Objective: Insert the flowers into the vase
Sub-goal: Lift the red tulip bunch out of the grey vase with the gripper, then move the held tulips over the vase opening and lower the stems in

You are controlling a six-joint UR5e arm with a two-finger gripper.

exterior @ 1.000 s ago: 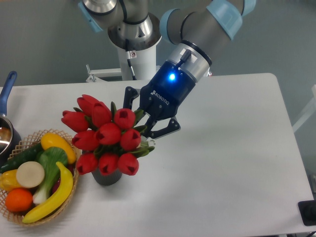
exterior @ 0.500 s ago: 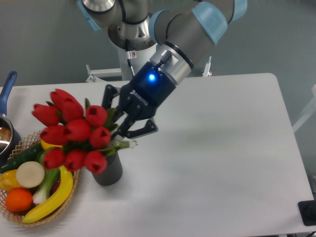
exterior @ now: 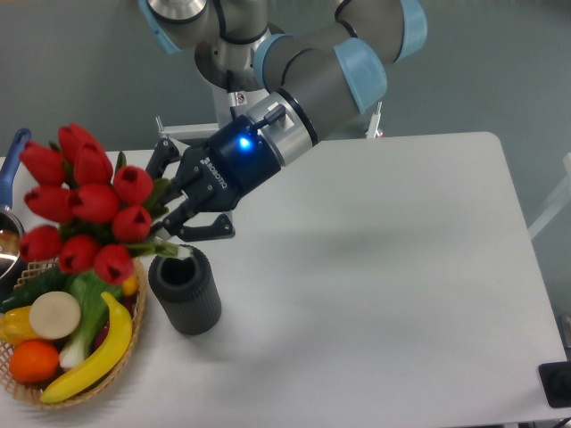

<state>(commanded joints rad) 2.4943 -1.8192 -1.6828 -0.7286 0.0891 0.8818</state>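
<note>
Left of the vase (exterior: 185, 292), the wicker basket (exterior: 22, 379) keeps its fruit and vegetables. The flowers (exterior: 80, 210) now hang above the basket, up and left of the vase; a second ago the blooms covered the vase mouth, and now the mouth is fully visible. I judge the stems are not inside, so the insertion must be tried again. Just above the vase, the gripper (exterior: 169, 203) pinches the green stems, fingers closed narrowly around them.
</note>
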